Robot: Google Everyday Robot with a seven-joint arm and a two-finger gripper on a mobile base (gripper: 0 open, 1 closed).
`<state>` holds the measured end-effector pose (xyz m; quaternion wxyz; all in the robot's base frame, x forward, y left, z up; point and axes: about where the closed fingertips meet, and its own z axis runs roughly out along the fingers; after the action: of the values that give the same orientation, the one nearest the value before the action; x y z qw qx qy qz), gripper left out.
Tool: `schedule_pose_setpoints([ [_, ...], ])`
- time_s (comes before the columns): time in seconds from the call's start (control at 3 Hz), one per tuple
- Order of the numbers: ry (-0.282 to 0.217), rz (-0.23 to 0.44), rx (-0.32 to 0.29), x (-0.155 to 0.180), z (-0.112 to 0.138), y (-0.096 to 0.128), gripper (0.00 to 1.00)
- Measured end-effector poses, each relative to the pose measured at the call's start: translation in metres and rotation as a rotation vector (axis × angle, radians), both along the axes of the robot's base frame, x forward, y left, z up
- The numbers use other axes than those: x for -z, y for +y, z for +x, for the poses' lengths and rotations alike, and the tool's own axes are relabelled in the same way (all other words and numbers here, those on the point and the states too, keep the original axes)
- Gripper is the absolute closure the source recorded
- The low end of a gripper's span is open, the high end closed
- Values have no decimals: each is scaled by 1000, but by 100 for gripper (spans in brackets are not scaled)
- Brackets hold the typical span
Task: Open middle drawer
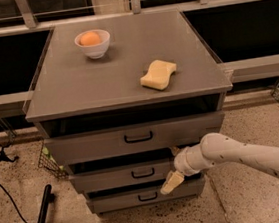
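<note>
- Far left on the floor there's a black pole (41, 218), plus a wire basket (48, 161) tucked just beside the cabinet's left side.
- The grey cabinet (76, 85) has a white bowl (93, 47) at the back left of its top, with an orange (90, 38) sitting in it.
- Three grey fronts are stacked below. The top drawer (93, 145) is the biggest, with a dark gap above it.
- The middle drawer (107, 178) sits right under that one. Its small black loop handle (143, 172) is dead centre and nothing is touching it.
- The bottom drawer (119, 201) is the narrowest, lowest down.
- A yellow sponge (159, 74) lies on the cabinet top, right of centre and well apart from the bowl.
- The gripper (173, 167) is at the middle drawer's right end, to the right of the handle. Its tan fingers (171, 182) look spread apart: one pokes up by the drawer's top edge, the other slants down over the bottom front. Not gripping anything as far as I can see.
- The white arm (255, 156) comes in from the lower right.
</note>
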<state>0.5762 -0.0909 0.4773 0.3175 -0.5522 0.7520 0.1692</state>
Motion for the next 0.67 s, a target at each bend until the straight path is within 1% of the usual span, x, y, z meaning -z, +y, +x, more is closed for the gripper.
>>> schedule_pose_setpoints([
  [0.33, -10, 3, -17, 9, 7, 2, 0],
  [0.67, -30, 0, -50, 34, 29, 11, 0],
])
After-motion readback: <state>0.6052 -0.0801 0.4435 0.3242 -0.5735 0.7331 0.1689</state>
